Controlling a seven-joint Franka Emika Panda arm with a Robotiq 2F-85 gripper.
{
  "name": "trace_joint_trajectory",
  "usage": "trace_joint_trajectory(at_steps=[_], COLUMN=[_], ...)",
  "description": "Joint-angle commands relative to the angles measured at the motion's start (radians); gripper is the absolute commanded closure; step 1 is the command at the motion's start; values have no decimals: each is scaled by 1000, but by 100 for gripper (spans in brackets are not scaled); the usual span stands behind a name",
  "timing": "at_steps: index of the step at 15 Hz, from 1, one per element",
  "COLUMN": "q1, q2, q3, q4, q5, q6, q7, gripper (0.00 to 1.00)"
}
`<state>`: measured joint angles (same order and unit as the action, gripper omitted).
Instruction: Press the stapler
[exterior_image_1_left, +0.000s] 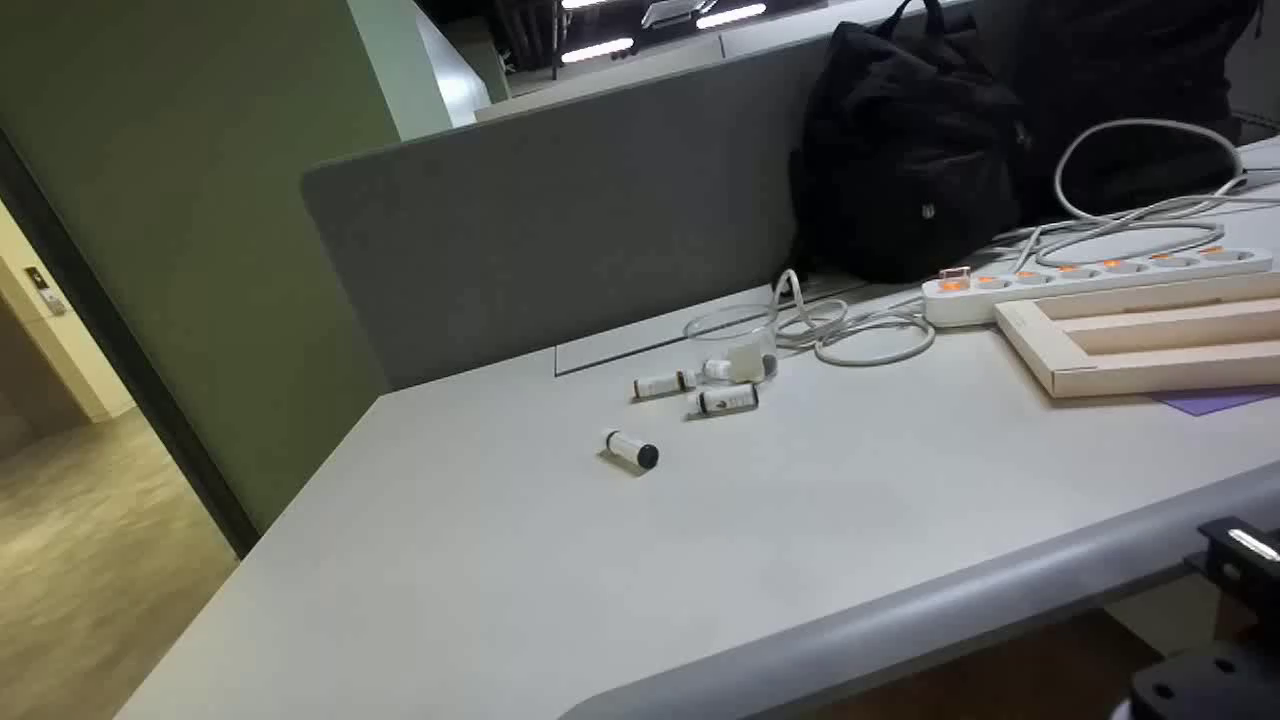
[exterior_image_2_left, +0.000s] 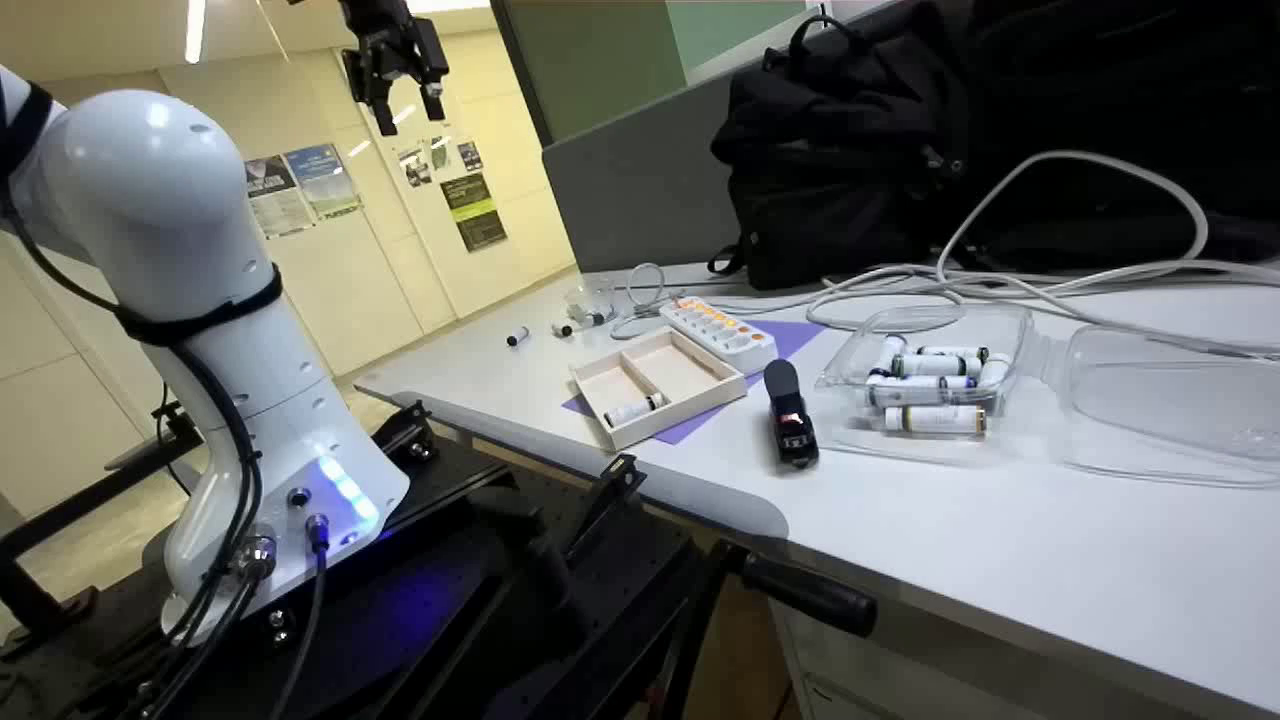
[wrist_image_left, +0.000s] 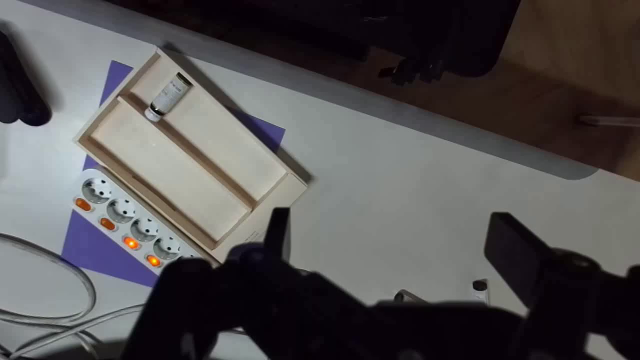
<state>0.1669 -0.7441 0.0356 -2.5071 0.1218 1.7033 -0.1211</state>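
In both exterior views you face a white-topped desk (exterior_image_1_left: 480, 560) with a rounded grey edge (exterior_image_1_left: 850, 643). At the desk's back you have an upright charcoal-grey partition panel (exterior_image_1_left: 580, 230); beyond one end of the desk, a flat olive-green wall (exterior_image_1_left: 230, 200). Past the desk you see mottled beige flooring (exterior_image_1_left: 110, 540) and a pale-yellow panelled wall (exterior_image_2_left: 390, 250) hung with printed posters (exterior_image_2_left: 475, 212). Higher than the desk glow white tube lights (exterior_image_1_left: 731, 15); lower than it lies dark brown flooring (wrist_image_left: 570, 65).

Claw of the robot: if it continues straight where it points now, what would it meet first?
Probably the white tabletop; depth is unclear, so the claw could instead clip the corner of the wooden tray.
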Motion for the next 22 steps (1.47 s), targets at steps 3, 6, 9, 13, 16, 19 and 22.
trace_joint_trajectory(at_steps=[3, 6, 9, 13, 16, 19, 22], q1=[-10, -10, -10, -20, -78, -175, -285], q2=[1, 1, 1, -68, -169, -240, -229], q3=[8, 8, 8, -28, -97, -213, -367], q4=[2, 2, 2, -42, -95, -129, -45], q5=[5, 5, 5, -36, -175, -316, -380], q6=[-3, -3, -2, 15, -11, 14, -13], q7=[-5, -5, -5, -80, -196, -273, -296], gripper=[0, 0, 0, 0, 0, 0, 0])
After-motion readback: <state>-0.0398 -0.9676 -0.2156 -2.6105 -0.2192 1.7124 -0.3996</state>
